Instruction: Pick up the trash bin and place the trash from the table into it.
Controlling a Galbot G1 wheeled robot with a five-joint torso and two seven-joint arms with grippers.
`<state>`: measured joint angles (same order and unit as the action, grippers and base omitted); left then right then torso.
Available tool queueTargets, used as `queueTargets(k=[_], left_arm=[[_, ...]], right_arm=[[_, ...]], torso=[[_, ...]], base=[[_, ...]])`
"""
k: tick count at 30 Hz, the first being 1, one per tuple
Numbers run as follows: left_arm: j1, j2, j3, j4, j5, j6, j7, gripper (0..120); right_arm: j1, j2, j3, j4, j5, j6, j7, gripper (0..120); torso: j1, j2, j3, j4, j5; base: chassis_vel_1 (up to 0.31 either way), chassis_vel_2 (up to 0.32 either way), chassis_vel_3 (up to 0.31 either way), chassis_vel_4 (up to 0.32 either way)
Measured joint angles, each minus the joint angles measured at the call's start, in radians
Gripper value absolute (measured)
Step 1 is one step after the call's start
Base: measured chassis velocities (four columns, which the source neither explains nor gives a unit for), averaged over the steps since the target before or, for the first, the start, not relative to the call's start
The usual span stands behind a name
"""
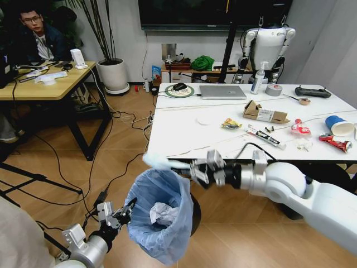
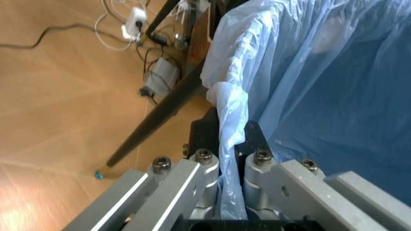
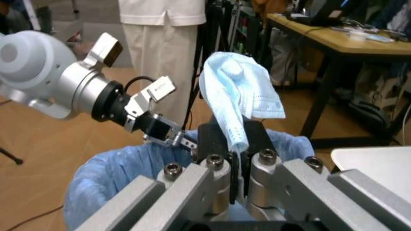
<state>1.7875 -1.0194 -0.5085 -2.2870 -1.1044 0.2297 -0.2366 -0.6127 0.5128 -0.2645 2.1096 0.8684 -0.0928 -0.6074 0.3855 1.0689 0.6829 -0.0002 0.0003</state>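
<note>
Our left gripper (image 1: 127, 211) clamps the trash bin (image 1: 162, 215) rim; our right gripper (image 1: 192, 167) pinches a face mask (image 3: 241, 91) above it. We should release only once centred over the opening.

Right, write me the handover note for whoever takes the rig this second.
Left gripper: jaws shut on the trash bin's bag rim, holding the trash bin up beside the table.
Right gripper: jaws shut on a light-blue face mask, held above the bin opening.
Done: one crumpled tissue in the bin.
Left: mask not released; cardboard box, wrappers, blue cup on the table.
</note>
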Motion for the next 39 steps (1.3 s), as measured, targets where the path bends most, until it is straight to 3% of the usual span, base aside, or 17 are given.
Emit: queueTargets(k=[6, 13, 21, 37, 39], left_arm=[[-0.017, 0.024, 0.041, -0.015, -0.03, 0.022, -0.036, 0], [-0.128, 0.071, 0.086, 0.0, -0.104, 0.025, -0.064, 0], [-0.187, 0.08, 0.126, 0.024, -0.128, 0.028, -0.08, 0], [-0.162, 0.056, 0.126, 0.016, -0.118, 0.037, -0.097, 0], [-0.155, 0.053, 0.124, 0.013, -0.114, 0.039, -0.101, 0]], right_arm=[[0.054, 0.025, -0.05, 0.001, -0.007, -0.008, 0.013, 0], [0.071, 0.064, -0.091, -0.036, -0.044, -0.008, 0.02, 0], [0.075, 0.042, -0.089, -0.052, -0.052, -0.003, 0.018, 0], [0.054, 0.026, -0.07, -0.04, -0.052, -0.002, 0.016, 53], [0.049, 0.023, -0.065, -0.038, -0.051, -0.001, 0.014, 65]], torso=[[0.0, 0.0, 0.0, 0.0004, 0.0], [0.0, 0.0, 0.0, 0.0001, -0.0001], [0.0, 0.0, 0.0, 0.0, -0.0004], [0.0, 0.0, 0.0, 0.0001, -0.0003], [0.0, 0.0, 0.0, 0.0001, -0.0003]], base=[[0.0, 0.0, 0.0, 0.0], [0.0, 0.0, 0.0, 0.0], [0.0, 0.0, 0.0, 0.0], [0.0, 0.0, 0.0, 0.0], [0.0, 0.0, 0.0, 0.0]])
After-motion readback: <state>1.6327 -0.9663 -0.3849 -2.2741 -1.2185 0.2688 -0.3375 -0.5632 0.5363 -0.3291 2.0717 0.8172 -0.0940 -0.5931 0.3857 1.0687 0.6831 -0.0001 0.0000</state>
